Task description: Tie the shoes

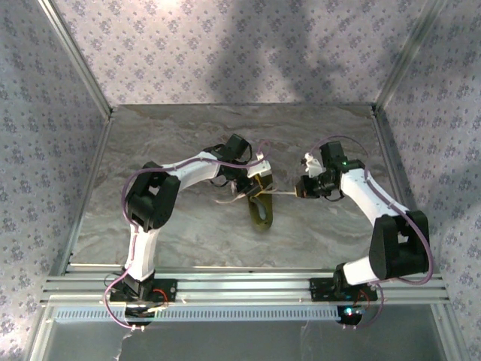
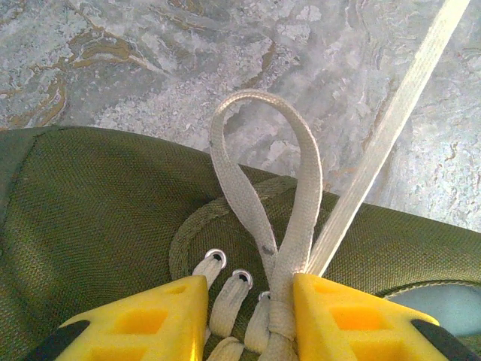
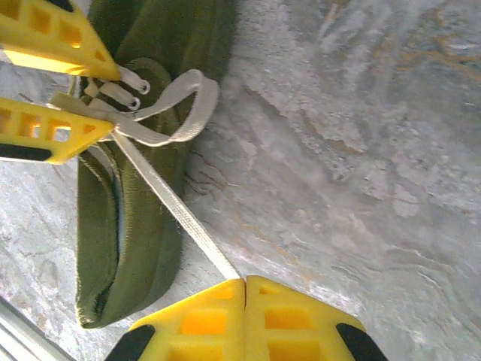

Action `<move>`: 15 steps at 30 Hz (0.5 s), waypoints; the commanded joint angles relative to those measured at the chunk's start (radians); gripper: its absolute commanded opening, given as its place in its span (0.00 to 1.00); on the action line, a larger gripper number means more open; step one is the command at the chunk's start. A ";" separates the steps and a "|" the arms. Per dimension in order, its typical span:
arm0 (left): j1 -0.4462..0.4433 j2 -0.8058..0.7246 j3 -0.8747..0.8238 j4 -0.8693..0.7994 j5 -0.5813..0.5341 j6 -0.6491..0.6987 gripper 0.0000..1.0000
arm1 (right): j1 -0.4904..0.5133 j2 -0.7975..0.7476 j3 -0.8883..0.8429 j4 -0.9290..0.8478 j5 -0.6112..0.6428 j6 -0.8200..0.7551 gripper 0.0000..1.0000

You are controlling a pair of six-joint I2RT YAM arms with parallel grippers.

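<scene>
The olive-green shoe [image 1: 262, 212] lies mid-table, its body [image 2: 98, 210] under my left gripper [image 2: 249, 301]. That gripper is open and straddles the laced eyelets, with the knot [image 2: 282, 320] against its right finger [image 2: 353, 316]. A whitish lace loop [image 2: 301, 150] stands up from the knot. A second lace strand [image 2: 391, 120] runs taut away to the right. My right gripper [image 3: 246, 282] is shut on the end of that taut lace [image 3: 176, 207], to the right of the shoe [image 3: 143, 241]. The left gripper [image 3: 113, 100] and the loop [image 3: 197, 105] also appear there.
The marbled grey tabletop [image 1: 188, 135] spreads around the shoe. Patterned walls [image 1: 225, 45] with metal corner posts close in the back and sides. An aluminium rail [image 1: 240, 286] runs along the near edge, where both arm bases sit.
</scene>
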 commanded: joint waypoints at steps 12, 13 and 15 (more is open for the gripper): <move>0.015 0.032 0.006 -0.062 -0.074 0.023 0.34 | -0.035 0.003 -0.028 -0.108 0.072 0.007 0.00; 0.015 0.032 0.006 -0.062 -0.074 0.022 0.35 | -0.036 0.008 -0.030 -0.108 0.076 0.007 0.00; 0.015 0.028 0.004 -0.061 -0.068 0.024 0.35 | -0.035 0.024 -0.029 -0.106 0.068 0.005 0.00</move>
